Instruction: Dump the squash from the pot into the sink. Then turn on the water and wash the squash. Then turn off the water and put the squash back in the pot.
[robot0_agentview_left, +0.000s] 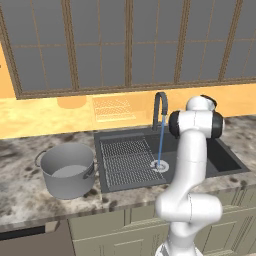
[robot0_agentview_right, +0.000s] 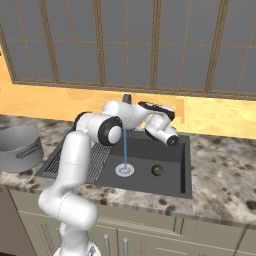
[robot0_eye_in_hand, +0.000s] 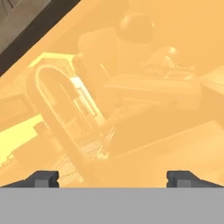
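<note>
The squash (robot0_agentview_right: 157, 170) lies on the floor of the sink (robot0_agentview_right: 181, 165) basin, right of the drain (robot0_agentview_right: 125, 170). Water (robot0_agentview_right: 124, 148) runs from the faucet (robot0_agentview_left: 160, 107) onto the drain. The gripper (robot0_eye_in_hand: 112, 178) hovers above the basin, jaws wide apart, empty. The pot (robot0_agentview_left: 67, 170) stands on the counter (robot0_agentview_left: 20, 200) left of the sink.

The small dark olive squash (robot0_agentview_right: 157, 170) is seen lying in the sink (robot0_agentview_right: 182, 165) basin, below the fingers. The grey pot (robot0_agentview_left: 67, 170) stands upright, well apart from them.
</note>
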